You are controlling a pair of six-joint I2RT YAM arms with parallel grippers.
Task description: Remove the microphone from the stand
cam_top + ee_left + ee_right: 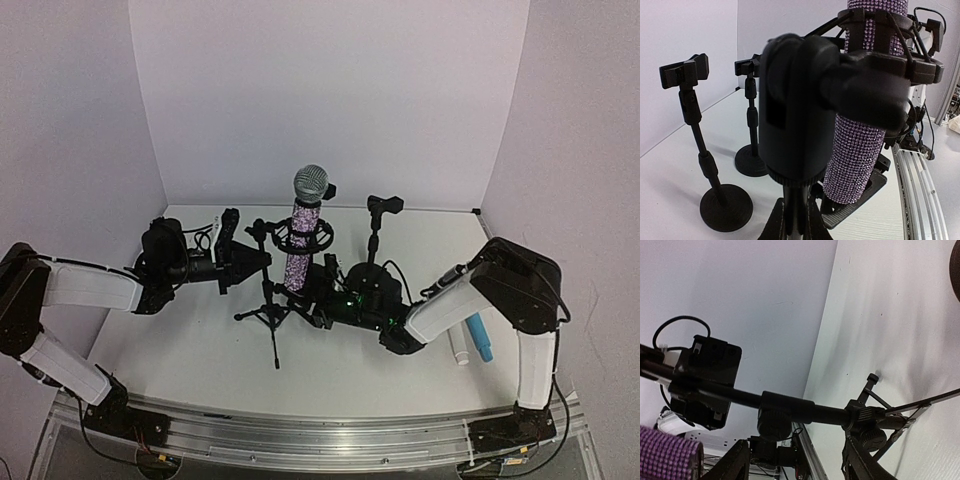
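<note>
— At the centre of the tabletop (180,350): microphone (303,240) upright in the stand (270,312), ringed by its elastic cradle (890,55). Handling?
— Rigid, top-heavy, I judge; studded barrel (860,155) should grip well. Take it between grille (310,182) and cradle, draw upward.
— Tools?
— Left tool (262,258), at 9 o'clock of the stand, closed; whether it pinches the stand is hidden. Right tool (797,460), low at 5 o'clock, fingers (737,462) apart, empty. Barrel's foot cut off in the right wrist view.
</note>
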